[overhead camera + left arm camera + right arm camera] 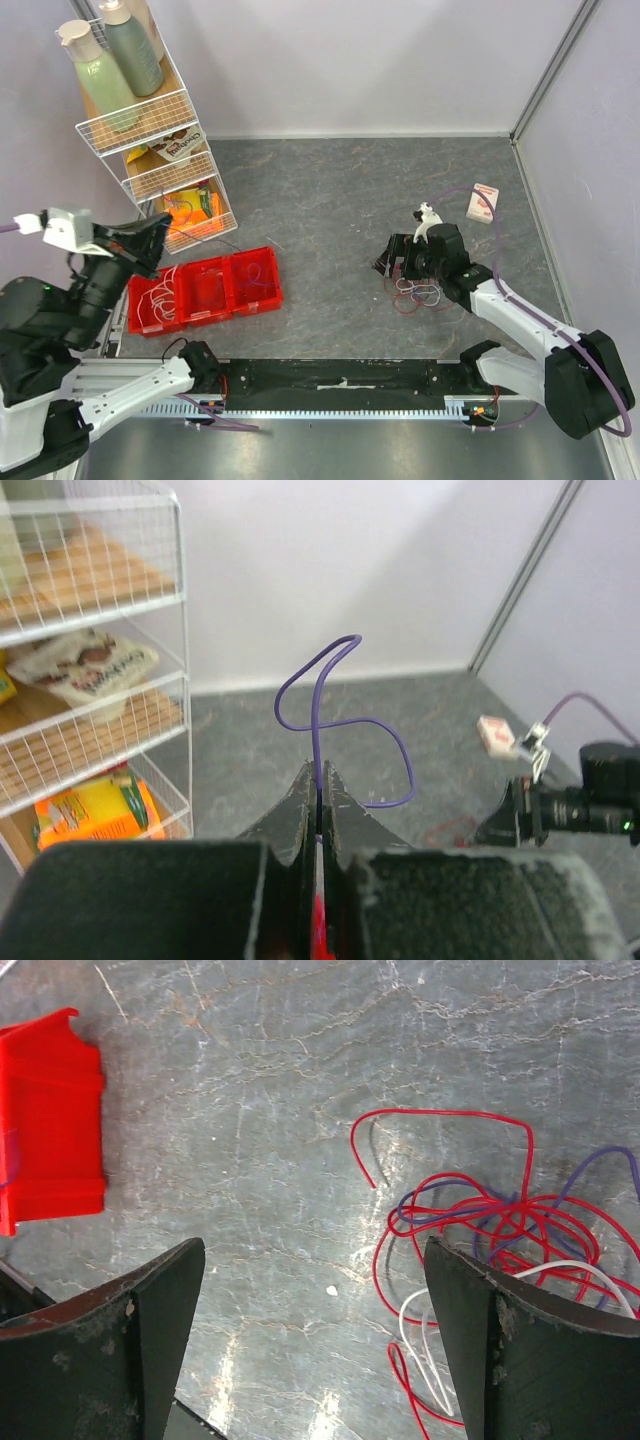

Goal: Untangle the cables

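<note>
Starting at the left edge of the bench (330, 190): the left gripper (318, 785) is clenched on one thin dark purple wire (335, 680). The wire curls up out of the pinch in a loose loop, up in the air by the left end of the red plastic three-compartment bin (250, 280). That bin's leftmost compartment has some thin white wires (160, 297) in it.

Moving right past the bench's middle, the messy knot of red, purple and white wires (500, 1215) lies flat on the bench. The right gripper (312, 1270) hangs over it with jaws spread wide, grasping nothing.

Here's the bit that matters imo: in the right wrist view the knot isn't between the fingers. It sits off toward the right finger, partly tucked under it, with just a few red and white strands poking into the gap. The pile has no real long axis. The right arm is clearly the nearer one, and I'd guess it needs to shift toward that side before closing.
</note>
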Motion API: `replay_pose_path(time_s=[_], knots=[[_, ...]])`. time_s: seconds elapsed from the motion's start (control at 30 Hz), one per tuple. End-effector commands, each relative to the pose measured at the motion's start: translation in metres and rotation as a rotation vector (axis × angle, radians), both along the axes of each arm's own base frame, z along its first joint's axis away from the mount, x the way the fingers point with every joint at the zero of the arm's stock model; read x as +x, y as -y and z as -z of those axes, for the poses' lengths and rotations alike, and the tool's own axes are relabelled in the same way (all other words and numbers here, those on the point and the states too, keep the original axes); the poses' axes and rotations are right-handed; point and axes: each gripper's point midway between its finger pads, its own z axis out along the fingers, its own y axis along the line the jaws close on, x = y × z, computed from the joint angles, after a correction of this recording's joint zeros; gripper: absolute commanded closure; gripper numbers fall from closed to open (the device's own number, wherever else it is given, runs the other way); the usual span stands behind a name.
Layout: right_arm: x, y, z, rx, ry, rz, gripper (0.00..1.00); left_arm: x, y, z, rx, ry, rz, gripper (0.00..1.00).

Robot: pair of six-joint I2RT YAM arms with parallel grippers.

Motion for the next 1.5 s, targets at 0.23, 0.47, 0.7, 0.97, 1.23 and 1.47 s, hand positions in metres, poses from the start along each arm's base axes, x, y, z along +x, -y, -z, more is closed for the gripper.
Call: replay_pose_path(time_s=[0.23, 0.47, 0.7, 0.97, 1.23, 1.47], knots=[[-0.002, 0.007, 0.032, -0.078, -0.027, -0.021, 0.02, 0.011, -0.008, -0.076, 0.109, 0.158, -0.071, 0.98], [-0.006, 0.013, 0.039, -0.116, -0.018, -0.034, 0.02, 0.035, -0.025, -0.052, 0.247, 0.093, -0.261, 0.98], [-0.007, 0.017, 0.041, -0.137, -0.013, -0.034, 0.02, 0.046, -0.015, 0.026, 0.233, -0.057, -0.297, 0.98], [-0.006, 0.017, 0.041, -0.148, -0.008, -0.041, 0.02, 0.038, -0.033, 0.035, 0.229, -0.134, -0.361, 0.98], [-0.011, 0.016, 0.054, -0.14, -0.041, -0.051, 0.02, 0.03, -0.045, -0.007, 0.212, -0.072, -0.358, 0.98], [-0.01, 0.015, 0.053, -0.13, -0.02, -0.048, 0.02, 0.026, -0.046, 0.011, 0.22, -0.13, -0.348, 0.98]])
